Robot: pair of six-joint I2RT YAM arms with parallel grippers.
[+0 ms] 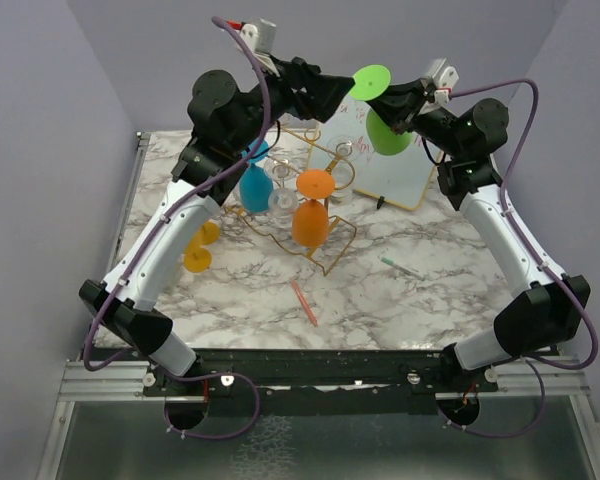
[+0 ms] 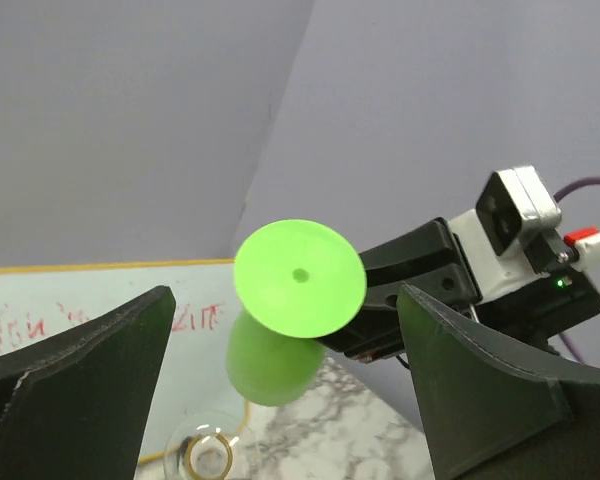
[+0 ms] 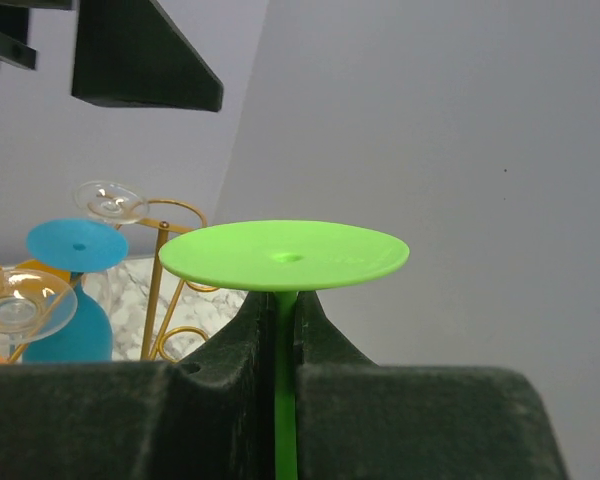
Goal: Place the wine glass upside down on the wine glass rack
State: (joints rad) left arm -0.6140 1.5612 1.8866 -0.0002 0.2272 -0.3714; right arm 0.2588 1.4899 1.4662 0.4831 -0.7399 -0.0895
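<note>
The green wine glass [image 1: 388,135] hangs upside down, foot up, high above the back of the table. My right gripper [image 1: 398,102] is shut on its stem, just under the round foot [image 3: 285,256]. My left gripper [image 1: 342,92] stands open beside that foot, its fingers apart on either side and not touching the glass [image 2: 300,278]. The gold wine glass rack [image 1: 325,262] stands mid-table below and to the left. A blue glass [image 1: 256,185], an orange glass [image 1: 312,215] and a clear glass [image 1: 283,195] hang on it upside down.
A framed whiteboard [image 1: 395,175] leans at the back right, under the green glass. A yellow-orange glass [image 1: 198,250] stands by the left arm. A pink pen [image 1: 304,302] and a green pen [image 1: 402,266] lie on the marble table [image 1: 420,310].
</note>
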